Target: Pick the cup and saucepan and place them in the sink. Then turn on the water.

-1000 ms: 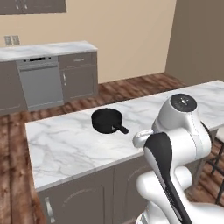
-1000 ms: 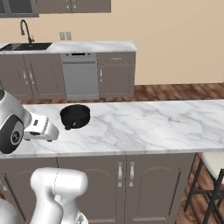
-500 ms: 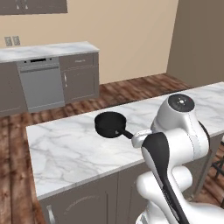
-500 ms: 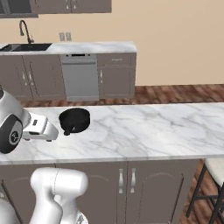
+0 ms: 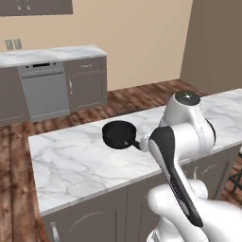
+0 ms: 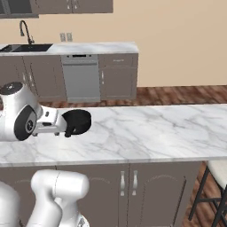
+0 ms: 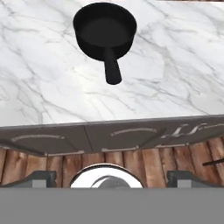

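Observation:
The black saucepan [image 5: 118, 133] [image 6: 78, 120] [image 7: 105, 30] sits on the white marble island counter [image 5: 71, 165], its short handle [image 7: 112, 68] pointing toward me. My gripper [image 7: 113, 177] hangs back from the counter's front edge, higher than the countertop. It is open, its fingertips [image 7: 41, 178] wide apart and empty, well short of the handle. The black sink [image 6: 26, 47] with its gooseneck faucet [image 6: 24, 31] is set in the far counter along the back wall. No water runs from it. The cup is out of view.
A dishwasher [image 6: 81, 77] and grey cabinets [image 6: 117, 80] line the back wall across a strip of wood floor [image 6: 177, 94]. A stool [image 6: 215, 186] stands at the island's right end. Island cabinet doors [image 7: 109, 135] lie right below the counter edge.
The whole picture has shifted slightly, so the camera has moved a little with the base. The saucepan stays where it was on the counter and the gripper stays open.

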